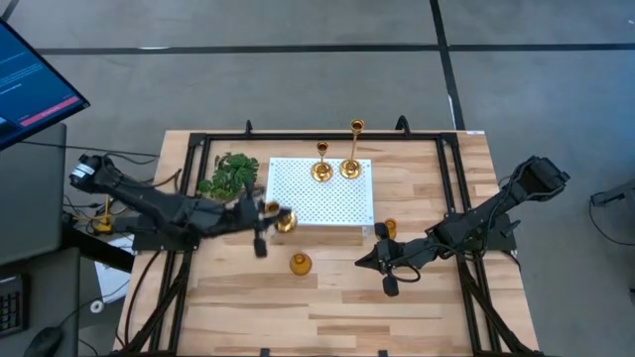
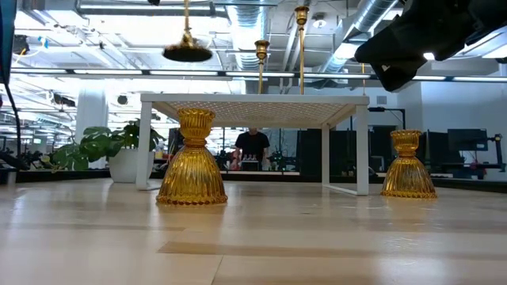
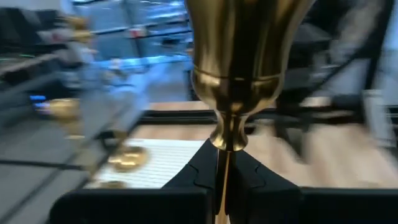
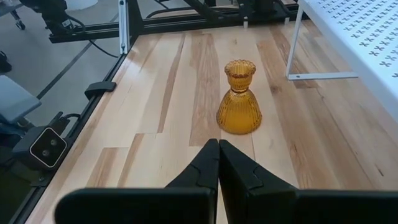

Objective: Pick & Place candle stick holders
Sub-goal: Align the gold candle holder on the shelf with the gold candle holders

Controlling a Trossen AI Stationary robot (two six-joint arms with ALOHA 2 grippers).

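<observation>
I have the left gripper clamped on a slim brass holder, fingers pinching its thin stem just under the cup, as the left wrist view shows. It hangs at the near left edge of the white rack, base clear of the perforated top. Two more slim holders already stand upright at the rack's far edge.

The relation that matters: the rack's free surface lies just ahead of the held holder, toward the standing pair. I judge its long axis must be vertical, base down, before release.

The right gripper waits with fingers pressed together, over the table near the rack's right corner. One squat amber holder stands just beside it; the other stands between both arms, on the table in front of the rack.
</observation>
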